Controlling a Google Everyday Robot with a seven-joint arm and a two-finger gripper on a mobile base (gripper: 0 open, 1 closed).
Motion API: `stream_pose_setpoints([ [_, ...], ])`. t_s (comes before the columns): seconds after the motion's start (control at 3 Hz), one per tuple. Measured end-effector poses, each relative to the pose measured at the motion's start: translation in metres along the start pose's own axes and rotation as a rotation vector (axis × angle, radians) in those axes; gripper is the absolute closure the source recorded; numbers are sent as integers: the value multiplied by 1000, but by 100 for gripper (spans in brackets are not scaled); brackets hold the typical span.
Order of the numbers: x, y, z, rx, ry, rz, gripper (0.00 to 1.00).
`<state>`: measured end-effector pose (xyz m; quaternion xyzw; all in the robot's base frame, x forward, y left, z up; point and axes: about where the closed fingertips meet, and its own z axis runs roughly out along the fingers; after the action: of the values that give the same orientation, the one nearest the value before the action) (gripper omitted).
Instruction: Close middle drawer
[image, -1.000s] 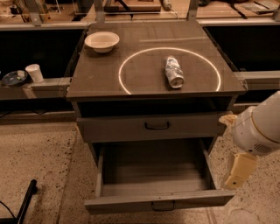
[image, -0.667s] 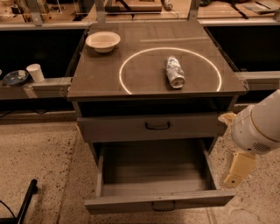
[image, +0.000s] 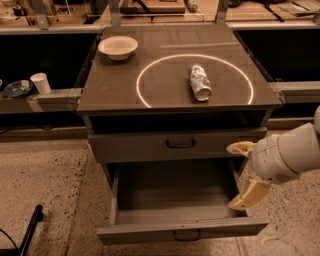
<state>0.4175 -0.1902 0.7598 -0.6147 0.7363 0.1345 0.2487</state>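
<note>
The middle drawer (image: 182, 231) is pulled far out of the grey cabinet, and its shallow tray is empty. Its low front panel has a small dark handle at the centre. The top drawer (image: 150, 146), with a taller front panel, stands slightly out above it. My gripper (image: 244, 172) is at the open drawer's right side, over its right wall. Its beige fingers (image: 247, 194) are spread wide apart, one above the other, and hold nothing. The lowest drawer is hidden under the open one.
On the cabinet top (image: 110, 90) are a white bowl (image: 118, 47) and a crushed can (image: 200, 82) lying inside a lit white ring. A white cup (image: 41, 83) and a dish (image: 17, 89) sit on a ledge at left. A black bar (image: 30, 230) lies on the floor at lower left.
My gripper has moved left, closer to the open drawer's right side. The drawers, bowl and can have not moved.
</note>
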Motion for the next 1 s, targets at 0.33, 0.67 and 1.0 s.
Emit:
stream_pose_setpoints([
  [0.33,-3,13,78,-34,-125,-70,49],
  [0.67,7,27,130,-36,-133,-85,72],
  [1.0,8,25,134,-21,-133,-81,96],
])
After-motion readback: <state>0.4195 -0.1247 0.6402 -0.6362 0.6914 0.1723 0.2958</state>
